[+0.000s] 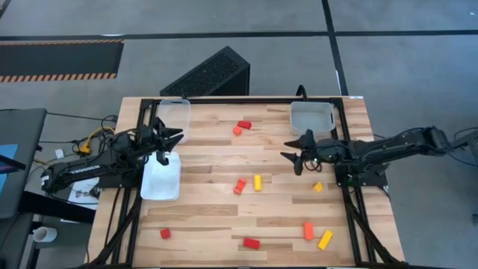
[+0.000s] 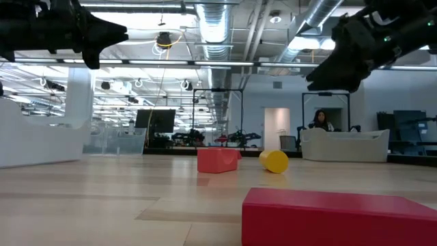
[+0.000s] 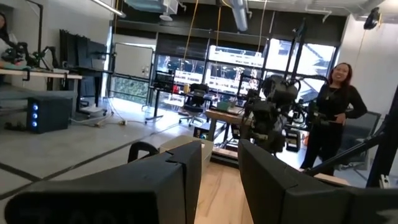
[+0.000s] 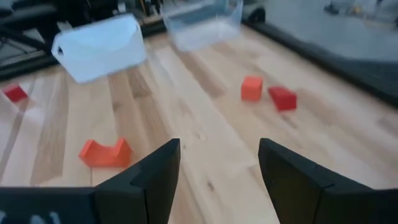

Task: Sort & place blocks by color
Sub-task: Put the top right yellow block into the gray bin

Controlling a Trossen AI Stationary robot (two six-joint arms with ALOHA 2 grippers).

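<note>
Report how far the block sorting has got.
Done: nothing visible; the right tray looks empty, and no block shows in the other trays. In hand: nothing; the right claw hangs open over bare wood, the left claw above the left tray. Left: all blocks, such as the red one.

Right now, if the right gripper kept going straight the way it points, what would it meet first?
Probably nothing soon: the right gripper, jaws open, faces bare table. The orange block and red block sit off to one side; depth is uncertain.
</note>
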